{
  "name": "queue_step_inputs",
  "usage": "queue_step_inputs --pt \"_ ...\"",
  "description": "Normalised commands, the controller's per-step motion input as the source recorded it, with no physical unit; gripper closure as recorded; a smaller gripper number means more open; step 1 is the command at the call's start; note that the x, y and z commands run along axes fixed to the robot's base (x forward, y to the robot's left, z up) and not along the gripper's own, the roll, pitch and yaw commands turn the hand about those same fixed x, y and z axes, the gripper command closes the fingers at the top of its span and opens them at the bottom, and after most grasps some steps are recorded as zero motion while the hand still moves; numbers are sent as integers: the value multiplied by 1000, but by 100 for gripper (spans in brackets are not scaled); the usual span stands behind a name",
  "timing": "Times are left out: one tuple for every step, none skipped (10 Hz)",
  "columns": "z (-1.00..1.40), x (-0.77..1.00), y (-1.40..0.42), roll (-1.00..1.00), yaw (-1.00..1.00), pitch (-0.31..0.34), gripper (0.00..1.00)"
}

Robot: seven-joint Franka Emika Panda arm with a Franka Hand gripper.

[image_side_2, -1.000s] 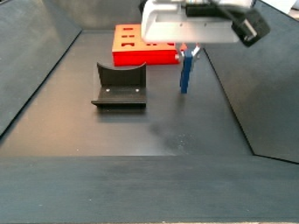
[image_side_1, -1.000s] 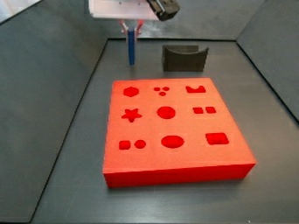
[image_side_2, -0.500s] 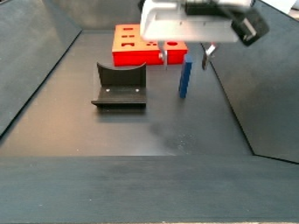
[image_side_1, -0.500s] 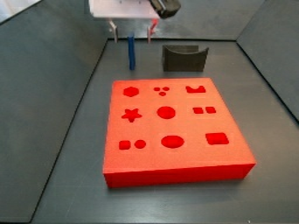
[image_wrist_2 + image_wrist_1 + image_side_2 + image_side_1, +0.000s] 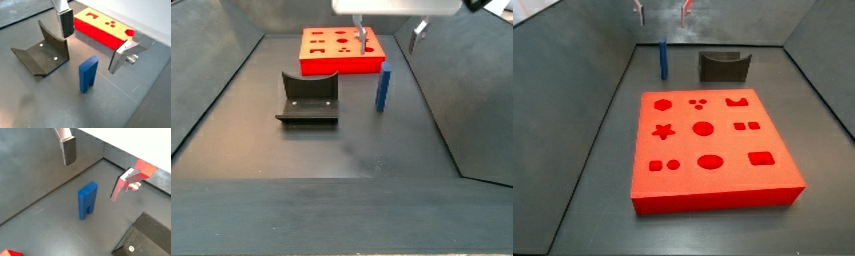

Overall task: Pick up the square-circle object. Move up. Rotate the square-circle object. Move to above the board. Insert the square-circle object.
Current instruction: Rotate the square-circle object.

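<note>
Currently the gripper is high above the blue piece, jaws apart and empty; in one side view only the finger tips show at the top edge of frame. The piece stands upright on the floor near the far edge, just beside the grey holder and beyond the far end of the board. In a wrist view it stands between the two fingers but well below them, touching neither.

Step in hand, as judged: pick up the piece; not yet grasped.
- Descend straight down with the jaws wide, keeping the piece centred between the pads.
- Pads should meet its broad flat faces, not the thin edges; close only once low enough to take the body.
- It is tall and thin, so any sideways brush is likely to topple it. The holder is close, so watch finger clearance there.

Change against the earlier frames: one second ago the fingers were down around the piece; half a second ago they were open at about the same height; now the gripper has risen nearly out of one side view. The piece has come down slightly onto the floor.
</note>
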Motion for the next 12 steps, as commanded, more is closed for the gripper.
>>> queue_step_inputs --pt "-118 21 2 -4 -1000 6 0" --pt "-97 32 7 -5 -1000 3 0" --pt "-76 35 7 -6 -1000 2 0" --pt "-59 38 10 -6 -1000 1 0" --pt "-53 39 10 -6 -1000 1 0" --pt "-43 38 10 -7 -1000 0 0" --pt "-41 37 11 -7 -1000 0 0" --pt "-40 37 11 -8 -1000 0 0" --pt "-39 37 11 -9 -1000 0 0" --pt "-38 37 12 -9 -1000 0 0" --pt "-38 37 12 -10 -1000 0 0" --pt "-38 37 12 -11 -1000 0 0"
